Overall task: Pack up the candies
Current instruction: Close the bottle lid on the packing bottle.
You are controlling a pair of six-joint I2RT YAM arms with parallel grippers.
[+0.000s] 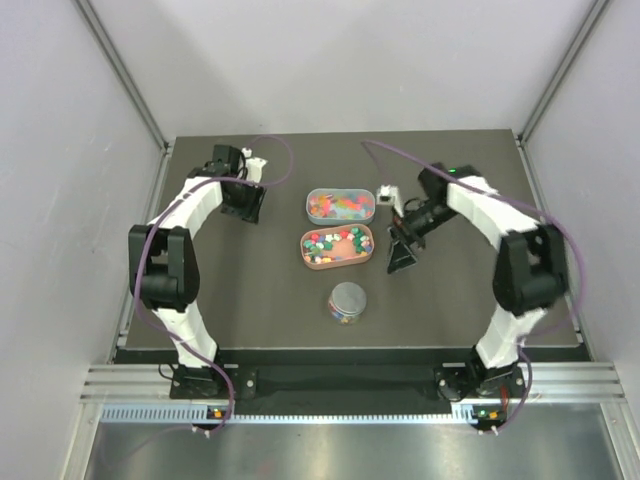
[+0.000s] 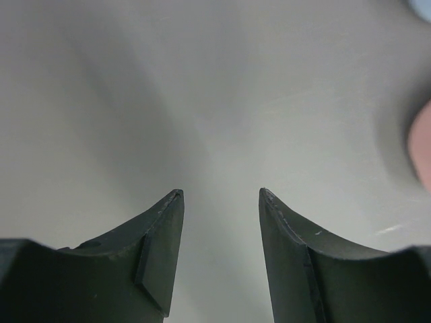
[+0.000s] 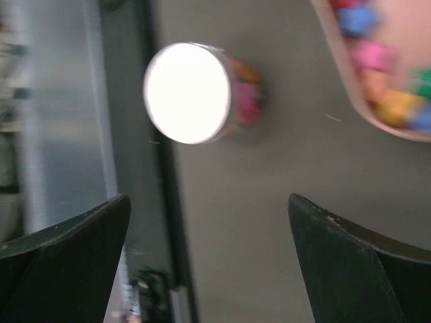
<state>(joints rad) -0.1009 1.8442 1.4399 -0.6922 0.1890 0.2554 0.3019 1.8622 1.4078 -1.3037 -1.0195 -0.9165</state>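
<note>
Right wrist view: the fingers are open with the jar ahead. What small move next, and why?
Probably ease the right gripper toward the jar until its fingers straddle it. That gripper is open and empty. The jar looks lidded, holds some candies, and stands apart from the tray. The left gripper is open too, but farther off.

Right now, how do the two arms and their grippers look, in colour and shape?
The left arm and right arm have white shells with black joints; a purple cable runs along each. The fingers are black, tapering wedges.
</note>
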